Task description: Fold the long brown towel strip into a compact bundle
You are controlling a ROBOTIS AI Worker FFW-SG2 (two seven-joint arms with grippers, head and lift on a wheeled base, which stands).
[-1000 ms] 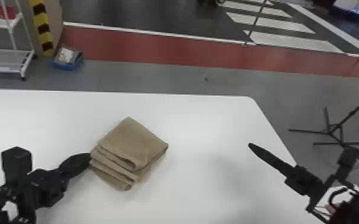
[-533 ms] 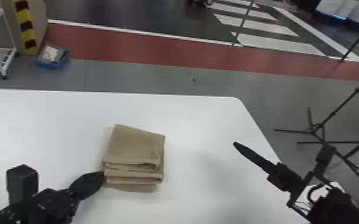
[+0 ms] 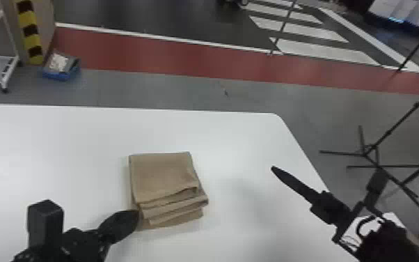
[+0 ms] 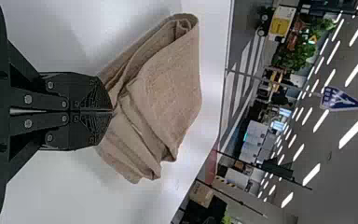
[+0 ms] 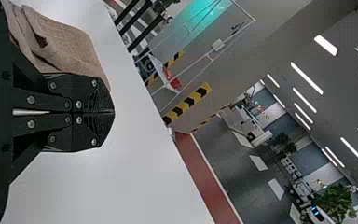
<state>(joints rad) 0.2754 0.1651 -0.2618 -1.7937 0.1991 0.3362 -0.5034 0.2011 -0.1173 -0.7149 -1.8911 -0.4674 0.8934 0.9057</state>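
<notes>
Now, with twelve o'clock taken as the far side of the head view, the brown towel (image 3: 163, 177) lies on the white table (image 3: 62, 139), a little to the seven o'clock side of that view's middle. It is already a compact, squarish stack of layers, its top panel fairly flat towards twelve and its folded edges stepping out, slightly uneven, towards five and six. The left gripper (image 3: 137, 218) comes in from eight o'clock and meets the stack at its corner between seven and eight. Seen from its own wrist, the left gripper (image 4: 112, 111) has its two black fingers pressed together, touching the towel right at their tips, where the creases gather and spread away in a loose fan. The right gripper (image 3: 273, 168) comes in from four o'clock and sits over the table, at about three o'clock from the towel and well apart from it. By its own wrist view the right gripper (image 5: 113, 112) is drawn narrow, finger against finger, with nothing held between them. Beyond the table, a blue bin (image 3: 61, 73) stands on the floor towards eleven o'clock, a white wheeled rack (image 3: 5, 71) towards ten, and black tripod legs (image 3: 369, 153) spread out towards three
</notes>
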